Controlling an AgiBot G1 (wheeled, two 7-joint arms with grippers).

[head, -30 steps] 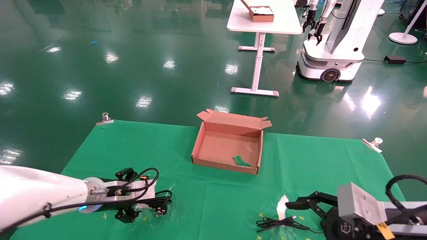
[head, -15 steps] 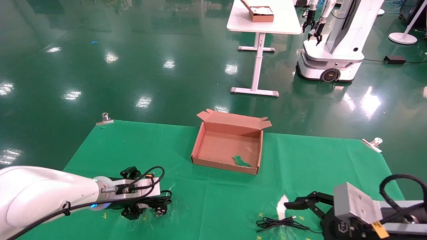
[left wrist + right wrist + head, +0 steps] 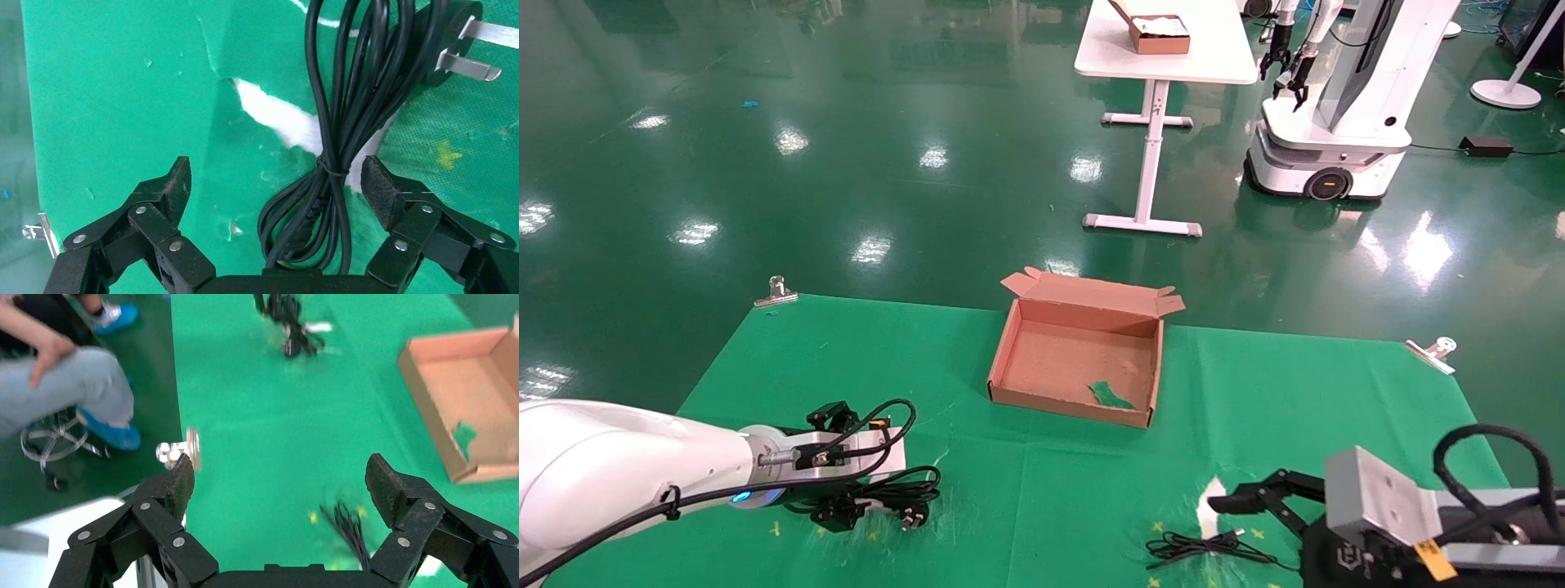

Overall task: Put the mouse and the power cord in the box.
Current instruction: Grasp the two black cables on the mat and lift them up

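Note:
The power cord (image 3: 343, 141), a tied black bundle with a pronged plug (image 3: 456, 46), lies on the green cloth at the front left (image 3: 903, 496). My left gripper (image 3: 275, 174) is open and straddles the bundle's looped end without touching it; in the head view this left gripper (image 3: 839, 467) sits low over the cloth. The box (image 3: 1068, 406) stands open mid-table with a green scrap (image 3: 1109, 395) on its floor. My right gripper (image 3: 280, 471) is open at the front right (image 3: 1246, 502), above the mouse's thin cable (image 3: 1201, 547). The mouse itself is hidden.
Metal clips (image 3: 777, 291) (image 3: 1434, 351) hold the cloth's far corners. A white tear (image 3: 1212, 494) marks the cloth near the right gripper. Beyond stand a white table (image 3: 1164, 61) and another robot (image 3: 1336, 98). A seated person (image 3: 61, 373) is beside the table.
My left arm has settled slightly forward over the power cord. The right gripper has come down a little. Box and cords lie where they were.

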